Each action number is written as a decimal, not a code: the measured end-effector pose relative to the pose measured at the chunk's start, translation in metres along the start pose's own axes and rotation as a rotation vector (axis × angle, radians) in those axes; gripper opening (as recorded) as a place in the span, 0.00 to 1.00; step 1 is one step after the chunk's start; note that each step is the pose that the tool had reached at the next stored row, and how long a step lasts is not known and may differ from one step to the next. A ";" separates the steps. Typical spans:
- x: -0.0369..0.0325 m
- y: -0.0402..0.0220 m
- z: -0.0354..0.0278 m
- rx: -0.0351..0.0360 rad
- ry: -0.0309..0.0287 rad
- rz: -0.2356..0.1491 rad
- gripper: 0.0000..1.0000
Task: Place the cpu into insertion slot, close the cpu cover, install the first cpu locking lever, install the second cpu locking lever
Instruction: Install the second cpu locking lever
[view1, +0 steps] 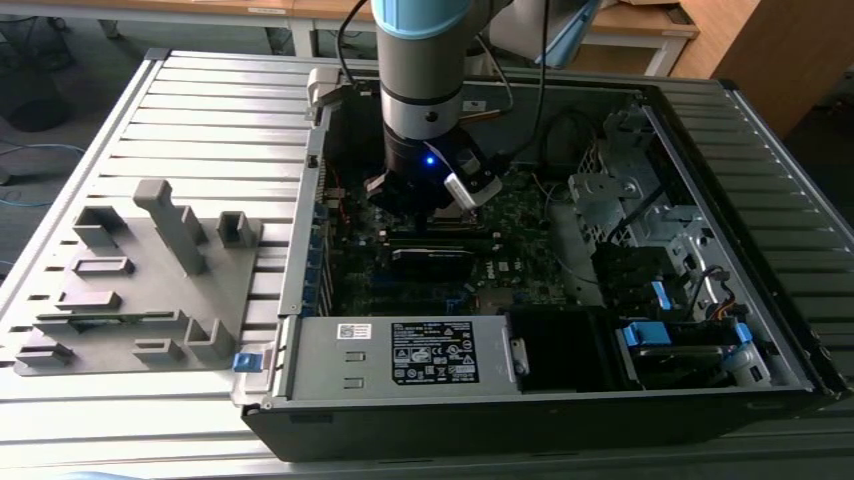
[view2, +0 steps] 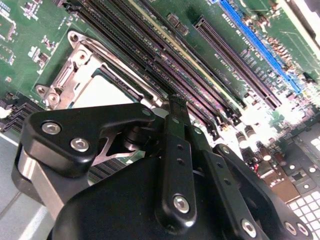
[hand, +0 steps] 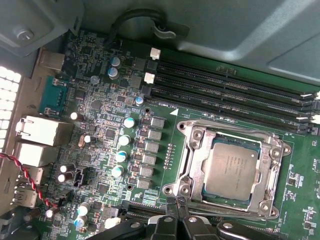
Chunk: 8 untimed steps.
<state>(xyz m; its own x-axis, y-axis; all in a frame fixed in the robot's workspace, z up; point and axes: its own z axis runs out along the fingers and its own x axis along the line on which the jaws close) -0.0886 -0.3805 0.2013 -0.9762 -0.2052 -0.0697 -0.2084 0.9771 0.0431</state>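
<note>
Exterior view, arm: reached down into the open computer case (view1: 747, 250), blue light lit near the wrist.
Exterior view, tool (view1: 430, 208): low over the motherboard (view1: 521, 230), toward the exterior view's left part of the board; finger state could not be told here.
Exterior view, worktop (view1: 200, 110): grey slatted surface under the case, with a grey holder tray (view1: 134, 290) on the exterior view's left, close beside the case.
Exterior view, power supply (view1: 400, 355): grey box with a black label along the near edge of the case.

Second wrist view, tool (view2: 176, 107): black fingers (view2: 175, 150) pressed together at the tips, closed, nothing seen between them.
Second wrist view, chip (view2: 102, 90): pale metal top partly hidden behind the tool's linkage, lying inside the socket.
Second wrist view, cover (view2: 75, 70): silvery frame around the chip, just beside the fingertips.
Second wrist view, memory slots (view2: 150, 50): long black rows next to the socket, beyond the tips.

First wrist view, chip (hand: 231, 167): seated flat in the socket, dull grey top facing up.
First wrist view, cover (hand: 192, 150): laid down flat around the chip, square opening framing it.
First wrist view, tool (hand: 176, 206): tips together, just off the corner of the cover; contact with it could not be told.
First wrist view, memory slots (hand: 225, 90): beside the socket.
</note>
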 end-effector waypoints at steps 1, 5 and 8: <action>0.0000 0.0000 0.0000 -0.0001 0.0000 0.000 0.11; 0.0000 0.0000 0.0000 -0.0002 0.0001 -0.002 0.11; 0.0000 0.0000 0.0000 -0.0003 0.0001 -0.004 0.11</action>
<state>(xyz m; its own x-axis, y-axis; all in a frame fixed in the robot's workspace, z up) -0.0886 -0.3805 0.2013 -0.9754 -0.2091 -0.0698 -0.2123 0.9762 0.0432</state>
